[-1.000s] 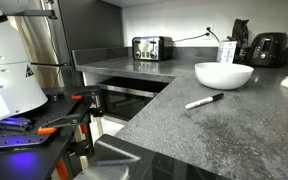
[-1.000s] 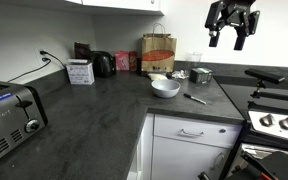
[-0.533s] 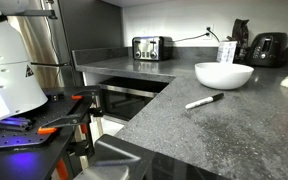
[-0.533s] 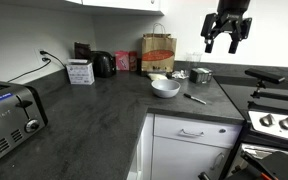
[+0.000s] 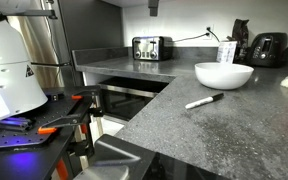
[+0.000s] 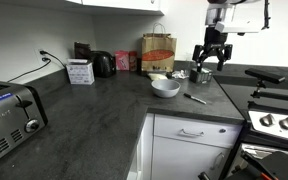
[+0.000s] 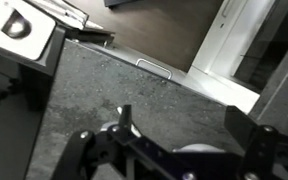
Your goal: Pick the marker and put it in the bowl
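The marker is a slim white stick with a black cap. It lies flat on the dark counter just in front of the wide white bowl. Both also show in an exterior view, the marker to the right of the bowl. My gripper is open and empty. It hangs above the counter, over the spot behind the marker and to the right of the bowl. In the wrist view the open fingers frame speckled counter. A white curved edge shows below them, likely the bowl's rim.
A toaster, a white container with dark markings and a black coffee maker stand along the back. A paper bag and a metal cup stand behind the bowl. A stove borders the counter.
The gripper has come down from high near the cabinets and moved left, still well above the counter by the bowl and marker. Marker and bowl have not moved.
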`<state>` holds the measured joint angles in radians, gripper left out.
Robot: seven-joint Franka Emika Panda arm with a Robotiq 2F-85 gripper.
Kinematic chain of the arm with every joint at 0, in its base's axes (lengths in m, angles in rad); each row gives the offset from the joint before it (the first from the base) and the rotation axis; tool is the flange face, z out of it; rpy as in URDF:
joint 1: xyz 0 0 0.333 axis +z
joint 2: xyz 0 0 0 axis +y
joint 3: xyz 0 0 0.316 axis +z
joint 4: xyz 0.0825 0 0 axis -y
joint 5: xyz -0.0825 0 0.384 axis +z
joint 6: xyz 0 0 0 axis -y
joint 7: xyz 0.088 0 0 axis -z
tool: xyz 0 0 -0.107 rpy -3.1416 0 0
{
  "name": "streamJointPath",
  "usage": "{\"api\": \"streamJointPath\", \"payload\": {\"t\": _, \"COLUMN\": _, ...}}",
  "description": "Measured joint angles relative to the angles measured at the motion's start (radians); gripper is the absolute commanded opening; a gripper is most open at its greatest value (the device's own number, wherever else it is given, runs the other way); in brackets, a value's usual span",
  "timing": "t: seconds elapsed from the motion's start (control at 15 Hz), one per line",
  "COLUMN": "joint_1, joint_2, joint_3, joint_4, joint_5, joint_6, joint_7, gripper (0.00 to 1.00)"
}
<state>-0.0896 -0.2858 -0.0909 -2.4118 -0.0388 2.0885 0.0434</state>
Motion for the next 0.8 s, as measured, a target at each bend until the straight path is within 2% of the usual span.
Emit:
{"api": "streamJointPath", "payload": {"t": 0.2, "joint_1": -0.027, "joint_2": 0.112, "joint_3": -0.030, "joint_4": 0.053, "joint_5": 0.025, "joint_6": 0.026, "joint_7": 0.034, "gripper": 1.00}}
{"api": "streamJointPath", "payload": {"t": 0.6, "joint_1": -0.046, "joint_2": 0.345, "joint_3": -0.042, "joint_4": 0.198, "joint_5": 0.132, "joint_6": 0.174, "joint_7": 0.239, "gripper": 1.00}}
{"api": "streamJointPath", "payload": {"t": 0.8, "joint_1": -0.046, "joint_2": 0.468, "joint_3": -0.050, "joint_4": 0.297, "joint_5": 0.170, "joint_6": 0.205, "joint_7": 0.318, "gripper": 1.00}}
